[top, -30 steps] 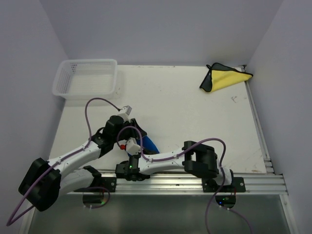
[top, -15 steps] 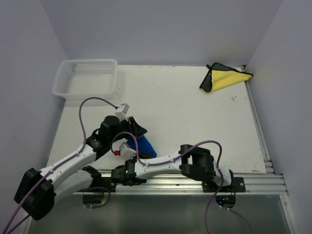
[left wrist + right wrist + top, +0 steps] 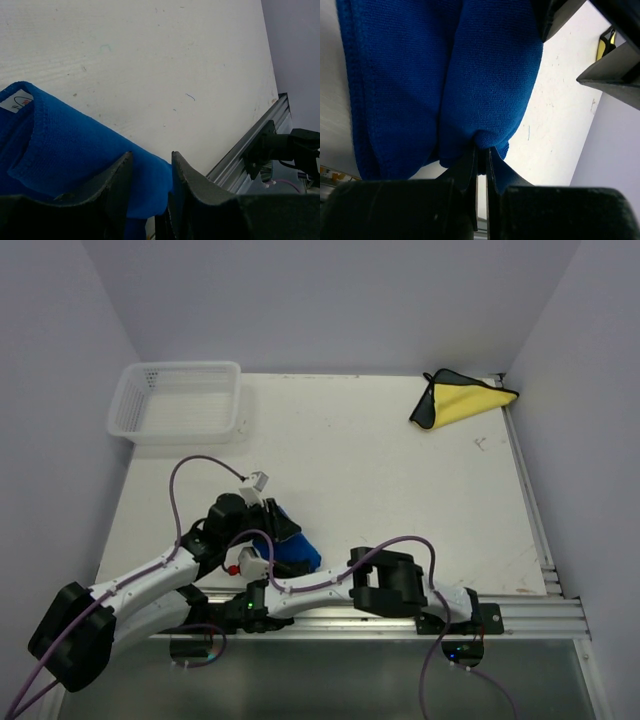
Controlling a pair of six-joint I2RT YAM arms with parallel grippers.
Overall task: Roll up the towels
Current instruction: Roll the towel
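Blue towel [image 3: 297,550] sits bunched at the near left of the white table [image 3: 400,490], just beside the front metal rail [image 3: 520,608], with both grippers close to it and a white plastic basket [image 3: 125,412] well apart at the back left. Reading the risks from left to right: the left gripper [image 3: 150,160] has its jaws drawn in to a narrow gap with no cloth between them, and a pull away from its partner would likely leave the towel behind. The right gripper [image 3: 480,152], reaching across from the right, has its jaws almost fully together on a small nub of cloth; so thin a bite could slip free. Both wrists crowd close together, so a careless turn could knock them, and the towel lies close enough to the table's edge to drag onto the rail. The cloth itself is a deep blue knit, gathered into thick soft lobes with a stitched hem and a small white label [image 3: 17,101] at one corner; it looks lumpy, not yet a neat cylinder. Far right, at the back corner, a yellow towel [image 3: 470,400] with a dark side lies loosely folded, unrolled.
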